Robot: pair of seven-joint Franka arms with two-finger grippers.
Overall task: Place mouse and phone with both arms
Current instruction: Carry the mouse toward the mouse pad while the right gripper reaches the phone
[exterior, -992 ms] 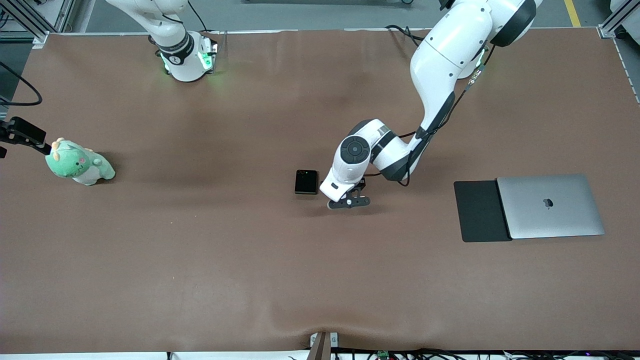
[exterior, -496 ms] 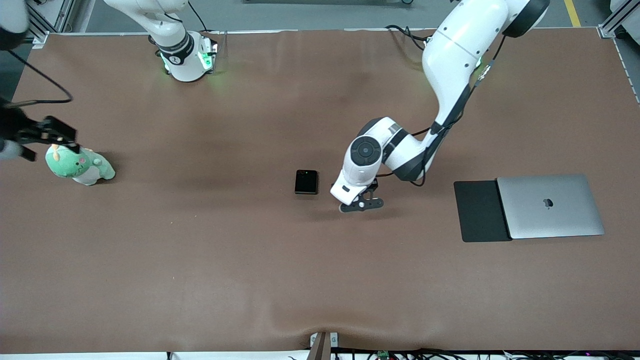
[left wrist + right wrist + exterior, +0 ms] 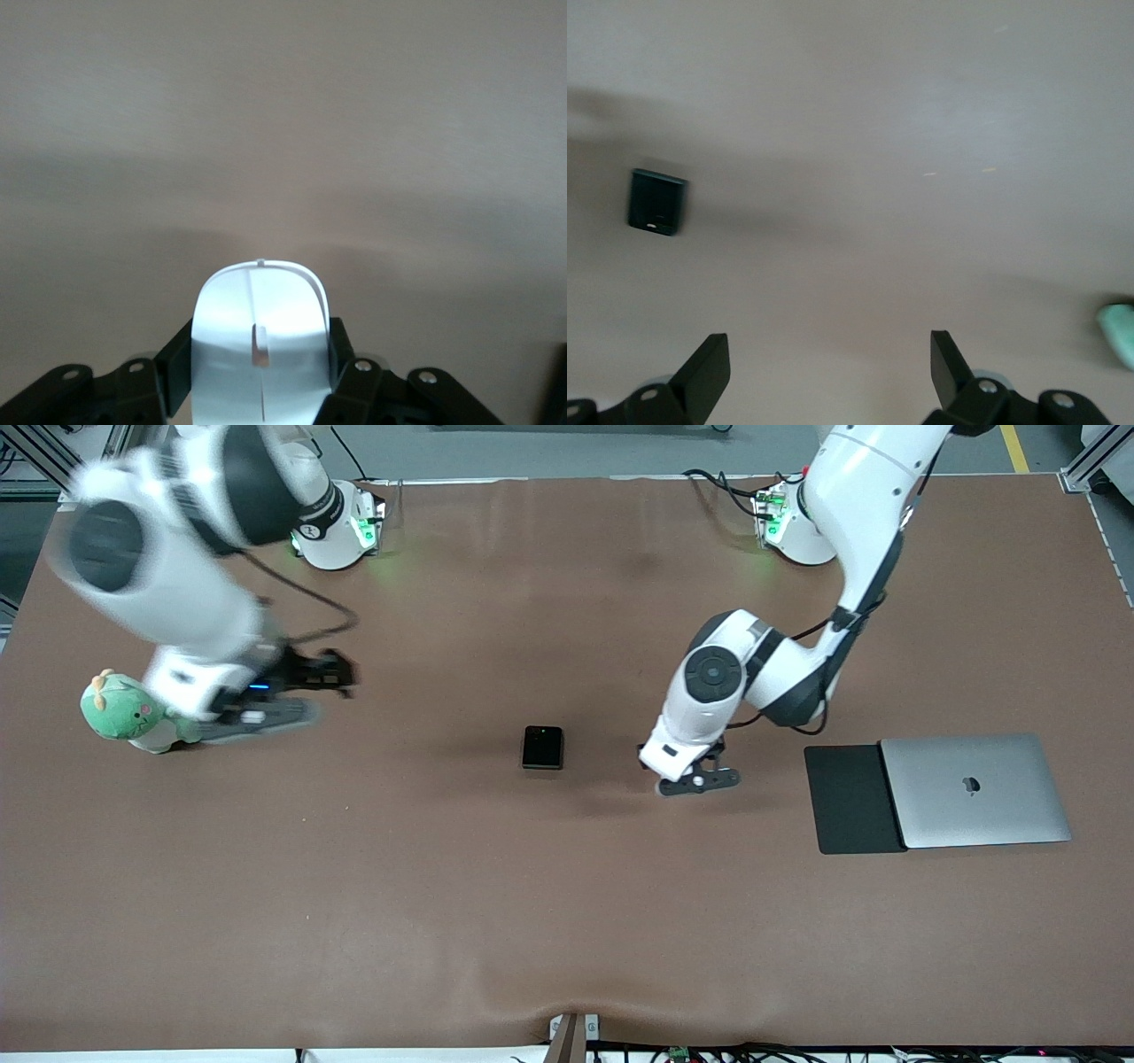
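Two arms reach over the bench (image 3: 443, 921). Right pincer (image 3: 829, 372), fingers spread and empty, hangs beside the plush (image 3: 124, 713). Phone (image 3: 542, 747) lies mid-bench, long axis seemingly toward the bases. Left pincer (image 3: 698, 781) grips the mouse (image 3: 260, 345) lengthwise above bare bench near the pad (image 3: 852, 799).

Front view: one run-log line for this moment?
left hand: shut on mouse, over table | right hand: open, empty | phone: on table, untouched
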